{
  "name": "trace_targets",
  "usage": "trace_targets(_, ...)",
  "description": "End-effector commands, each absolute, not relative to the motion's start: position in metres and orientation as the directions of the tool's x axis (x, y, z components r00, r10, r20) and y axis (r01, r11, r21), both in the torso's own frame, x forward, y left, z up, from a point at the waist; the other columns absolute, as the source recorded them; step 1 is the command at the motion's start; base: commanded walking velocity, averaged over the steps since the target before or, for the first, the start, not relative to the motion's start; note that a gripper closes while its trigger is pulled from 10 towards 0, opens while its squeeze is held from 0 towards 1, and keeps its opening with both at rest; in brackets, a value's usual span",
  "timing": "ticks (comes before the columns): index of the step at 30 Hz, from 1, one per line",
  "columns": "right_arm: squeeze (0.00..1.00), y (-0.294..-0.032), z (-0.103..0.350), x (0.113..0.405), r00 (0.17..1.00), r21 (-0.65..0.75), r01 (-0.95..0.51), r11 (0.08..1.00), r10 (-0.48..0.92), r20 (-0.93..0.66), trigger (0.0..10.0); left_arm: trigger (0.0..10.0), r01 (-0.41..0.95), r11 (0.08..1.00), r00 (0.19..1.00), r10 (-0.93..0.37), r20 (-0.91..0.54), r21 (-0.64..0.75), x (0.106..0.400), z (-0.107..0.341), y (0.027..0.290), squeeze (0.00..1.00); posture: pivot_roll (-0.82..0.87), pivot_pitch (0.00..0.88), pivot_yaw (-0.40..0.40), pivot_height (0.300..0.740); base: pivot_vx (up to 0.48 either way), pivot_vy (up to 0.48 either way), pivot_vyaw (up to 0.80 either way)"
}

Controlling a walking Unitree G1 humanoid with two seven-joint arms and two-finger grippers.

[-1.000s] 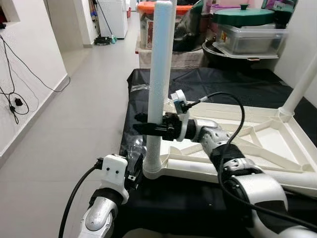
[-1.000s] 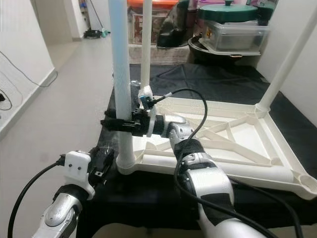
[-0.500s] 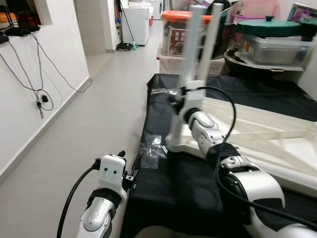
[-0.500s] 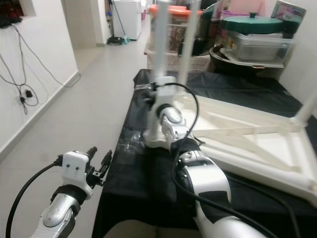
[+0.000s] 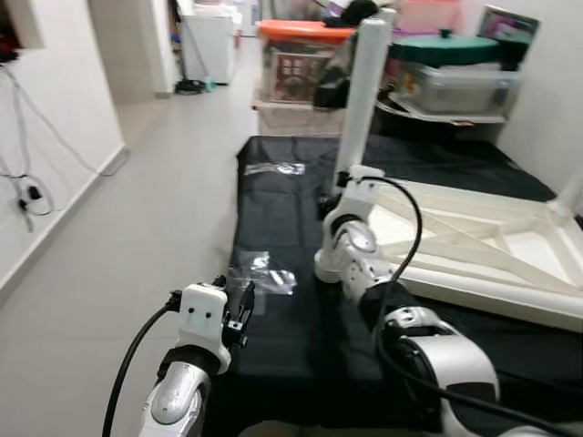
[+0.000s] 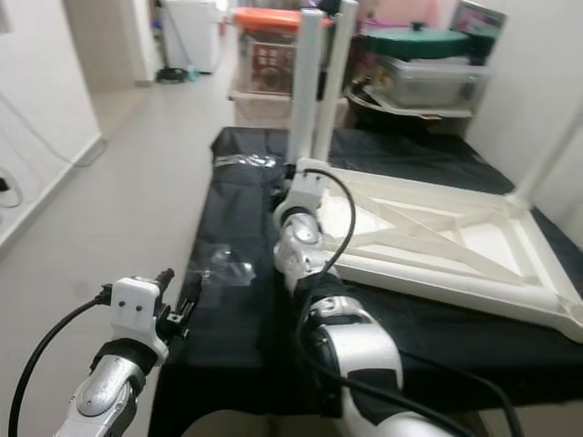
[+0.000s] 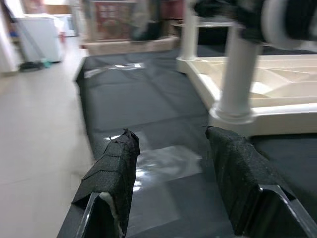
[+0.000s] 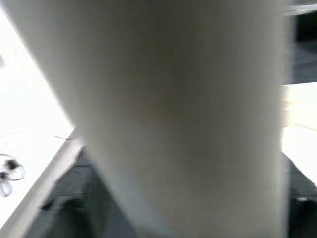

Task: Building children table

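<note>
The white children's table (image 5: 474, 246) lies upside down on a black cloth. One white leg (image 5: 363, 100) stands upright in its near left corner socket (image 7: 233, 114). My right gripper (image 5: 330, 202) is at that leg a little above the socket and shut on it. Its fingers are mostly hidden behind the wrist, and the leg (image 8: 163, 114) looms very close in the right wrist view. My left gripper (image 7: 168, 134) hangs low at the cloth's front left edge, open and holding nothing. A second leg (image 6: 335, 82) stands behind the first.
A crumpled clear plastic bag (image 5: 264, 271) lies on the cloth between my left gripper and the socket. Storage boxes (image 5: 301, 55) and a green-lidded pot (image 5: 446, 50) stand behind the table. Grey floor (image 5: 137, 182) runs along the left, beside a wall with cables (image 5: 27, 182).
The table has shifted, and my right arm moved. My right gripper stays on the upright leg. The left gripper remains low and open.
</note>
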State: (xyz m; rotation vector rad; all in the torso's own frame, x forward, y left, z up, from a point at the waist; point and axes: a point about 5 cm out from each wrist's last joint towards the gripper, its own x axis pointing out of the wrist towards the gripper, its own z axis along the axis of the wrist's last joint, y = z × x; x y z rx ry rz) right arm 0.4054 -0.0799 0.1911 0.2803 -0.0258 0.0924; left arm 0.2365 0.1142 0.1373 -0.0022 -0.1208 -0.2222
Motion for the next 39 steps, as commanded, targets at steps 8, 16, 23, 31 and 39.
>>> trace_targets(8, 0.0, -0.076, 0.215, 0.406, 0.821, 0.312, -0.57, 0.76, 0.546, 0.17, 10.0, 10.0, 0.22, 0.975, 0.969, -0.221, 0.109, 0.018, 0.236, 0.136, 0.116, 0.0, 0.03, 0.0, -0.045, 0.74, 0.0, 0.0, 0.0)
trace_targets(16, 0.0, -0.073, 0.213, 0.374, 0.146, 0.229, -0.967, 0.109, 0.978, 0.15, 10.0, 10.0, 0.221, 0.975, 0.968, -0.222, 0.115, 0.018, 0.237, 0.138, 0.115, 0.0, 0.03, 0.0, -0.049, 0.74, 0.0, 0.0, 0.0)
trace_targets(23, 0.0, -0.051, 0.209, 0.361, -0.077, 0.231, -0.968, -0.101, 0.991, 0.11, 7.2, 10.0, 0.22, 0.975, 0.968, -0.221, 0.119, 0.02, 0.237, 0.139, 0.114, 0.0, 0.03, 0.0, -0.052, 0.74, 0.0, 0.0, 0.0)
trace_targets(31, 0.0, -0.042, 0.202, 0.362, -0.023, 0.208, -0.978, -0.036, 0.998, 0.063, 0.0, 10.0, 0.216, 0.976, 0.969, -0.217, 0.12, 0.021, 0.238, 0.14, 0.114, 0.0, 0.04, 0.0, -0.055, 0.74, 0.0, 0.0, 0.0)
trace_targets(39, 0.0, -0.04, 0.201, 0.378, 0.304, 0.152, -0.943, 0.297, 0.952, 0.028, 0.0, 10.0, 0.217, 0.976, 0.969, -0.218, 0.117, 0.021, 0.237, 0.139, 0.114, 0.0, 0.03, 0.0, -0.051, 0.74, 0.0, 0.0, 0.0)
